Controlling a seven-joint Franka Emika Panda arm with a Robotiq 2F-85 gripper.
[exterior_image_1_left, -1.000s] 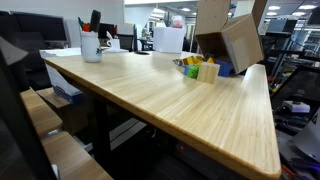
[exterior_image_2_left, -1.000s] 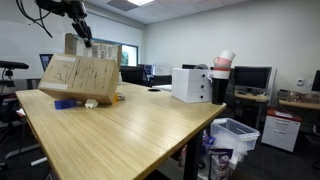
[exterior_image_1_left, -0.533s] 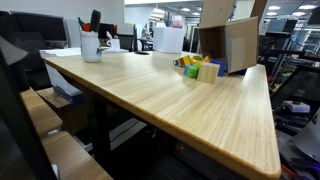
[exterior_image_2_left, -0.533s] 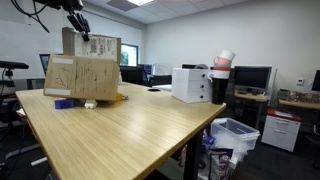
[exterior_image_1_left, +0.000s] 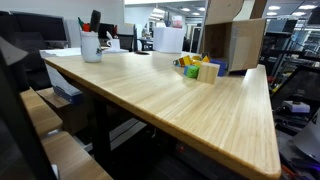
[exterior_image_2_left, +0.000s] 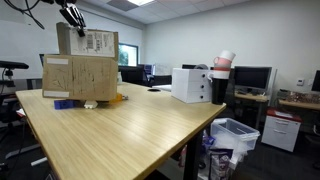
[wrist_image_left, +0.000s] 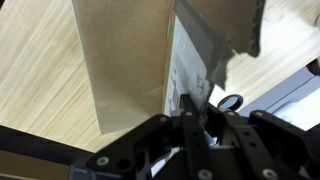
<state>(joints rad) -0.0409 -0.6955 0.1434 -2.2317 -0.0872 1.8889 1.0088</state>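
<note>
The fingers are pinched tight on an upright flap of the cardboard box. The box hangs at the far end of the surface, just beside the small blocks; whether its bottom edge touches the wood is hard to tell. The hold is on thin card alone. The flap could fold, tear or slip out, and the box would then swing, drop and knock the blocks off the edge.
</note>
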